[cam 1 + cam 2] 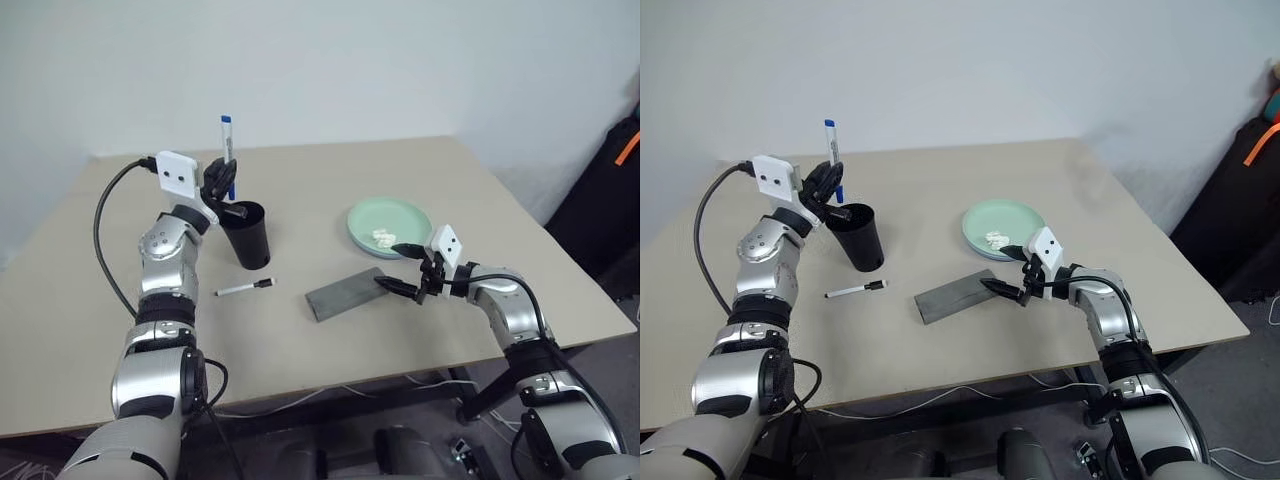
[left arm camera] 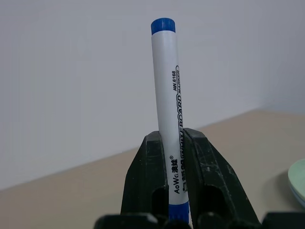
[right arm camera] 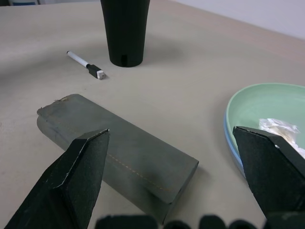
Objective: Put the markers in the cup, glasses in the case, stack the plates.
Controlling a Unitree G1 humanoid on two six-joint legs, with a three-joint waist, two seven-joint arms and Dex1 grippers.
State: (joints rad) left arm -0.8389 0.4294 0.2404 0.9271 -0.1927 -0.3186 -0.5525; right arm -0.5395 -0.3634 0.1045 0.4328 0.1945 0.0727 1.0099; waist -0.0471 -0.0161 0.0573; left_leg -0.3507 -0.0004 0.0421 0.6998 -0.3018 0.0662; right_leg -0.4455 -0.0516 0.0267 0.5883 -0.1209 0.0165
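While the left gripper (image 1: 226, 180) clamps a blue-capped marker (image 1: 227, 145) upright between its closed fingers (image 2: 147, 181), it hangs just above the rim of the black cup (image 1: 246, 234), at about 11 o'clock from it. A second marker (image 1: 245, 288), this one black-capped, lies flat on the table (image 1: 90, 300) at 6 o'clock of the cup. The grey case (image 1: 347, 293) lies shut at the table's middle, and the right gripper (image 1: 400, 266) hovers at its 3 o'clock end with jaws spread wide, holding nothing. At 12 o'clock of that gripper the mint green plate (image 1: 388, 224) sits stacked on the light blue plate (image 3: 229, 143), with small white bits (image 1: 383, 238) on it.
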